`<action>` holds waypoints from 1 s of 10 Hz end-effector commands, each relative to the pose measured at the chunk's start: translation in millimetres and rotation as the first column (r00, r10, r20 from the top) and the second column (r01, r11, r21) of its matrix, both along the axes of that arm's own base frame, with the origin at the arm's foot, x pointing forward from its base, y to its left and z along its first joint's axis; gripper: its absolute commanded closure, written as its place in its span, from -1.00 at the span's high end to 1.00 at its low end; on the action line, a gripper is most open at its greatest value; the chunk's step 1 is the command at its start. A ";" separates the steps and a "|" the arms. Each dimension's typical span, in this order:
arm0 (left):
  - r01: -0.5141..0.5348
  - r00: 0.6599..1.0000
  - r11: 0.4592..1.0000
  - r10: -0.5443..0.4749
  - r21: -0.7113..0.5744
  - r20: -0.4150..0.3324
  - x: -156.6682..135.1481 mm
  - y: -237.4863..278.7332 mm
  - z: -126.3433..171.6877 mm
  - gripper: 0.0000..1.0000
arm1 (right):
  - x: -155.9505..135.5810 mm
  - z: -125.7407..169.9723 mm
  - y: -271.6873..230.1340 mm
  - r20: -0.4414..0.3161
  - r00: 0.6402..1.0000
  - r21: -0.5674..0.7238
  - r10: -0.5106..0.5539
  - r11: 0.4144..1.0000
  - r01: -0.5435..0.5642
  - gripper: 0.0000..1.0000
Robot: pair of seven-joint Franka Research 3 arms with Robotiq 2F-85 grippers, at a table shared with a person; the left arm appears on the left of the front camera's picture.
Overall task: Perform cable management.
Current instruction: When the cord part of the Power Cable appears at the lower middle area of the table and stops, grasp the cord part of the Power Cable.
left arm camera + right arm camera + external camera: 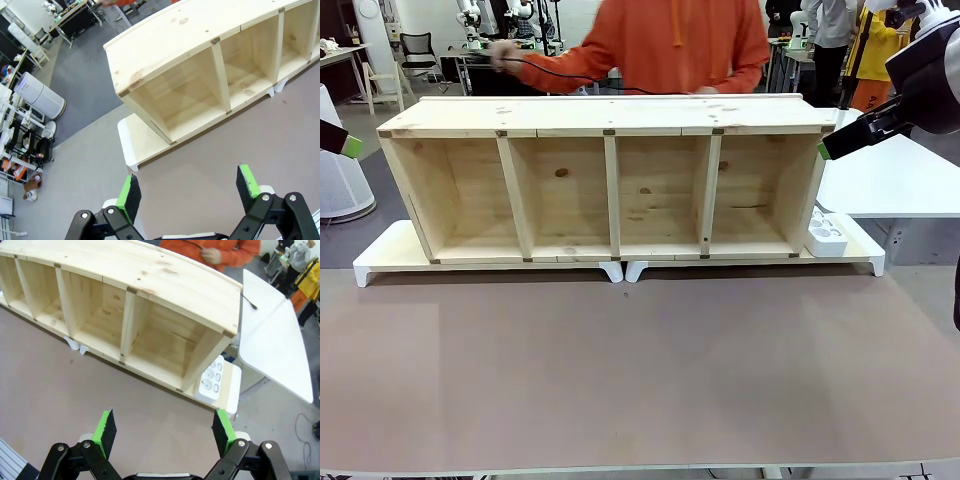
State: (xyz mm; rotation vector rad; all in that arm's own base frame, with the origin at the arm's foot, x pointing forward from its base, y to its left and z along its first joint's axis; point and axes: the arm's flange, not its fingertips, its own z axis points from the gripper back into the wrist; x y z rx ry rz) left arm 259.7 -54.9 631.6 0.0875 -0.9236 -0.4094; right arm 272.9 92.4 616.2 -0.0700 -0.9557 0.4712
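A person in an orange top stands behind the wooden shelf [610, 130]. The person's raised hand [500, 52] holds the thin black cable [550, 64], which trails down toward the shelf's back edge. In the right wrist view the person's other hand [212, 255] also grips the cable beyond the shelf top. My left gripper [189, 190] hangs open over the table near the shelf's left end, with nothing between its fingers. It shows at the left edge of the front view [348, 145]. My right gripper [164, 431] is open and empty, hovering off the shelf's right end [825, 150].
The four-compartment shelf lies on its side on two white risers [380, 262]. A white power strip [825, 232] sits on the right riser beside the shelf, also seen in the right wrist view [212, 382]. A white side table [272, 345] stands to the right. Brown tabletop [640, 380] spreads in front.
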 end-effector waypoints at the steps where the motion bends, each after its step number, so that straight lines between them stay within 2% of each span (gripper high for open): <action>1: 0.002 1.000 1.000 -0.002 -0.003 0.011 1.9 -0.3 0.8 1.00 | 0.4 0.1 0.0 0.003 1.000 -0.003 0.002 1.000 -0.002 1.00; 10: 0.002 1.000 1.000 -0.002 -0.003 0.011 1.9 -0.3 0.8 1.00 | 0.4 0.1 0.0 0.003 1.000 -0.003 0.002 1.000 -0.002 1.00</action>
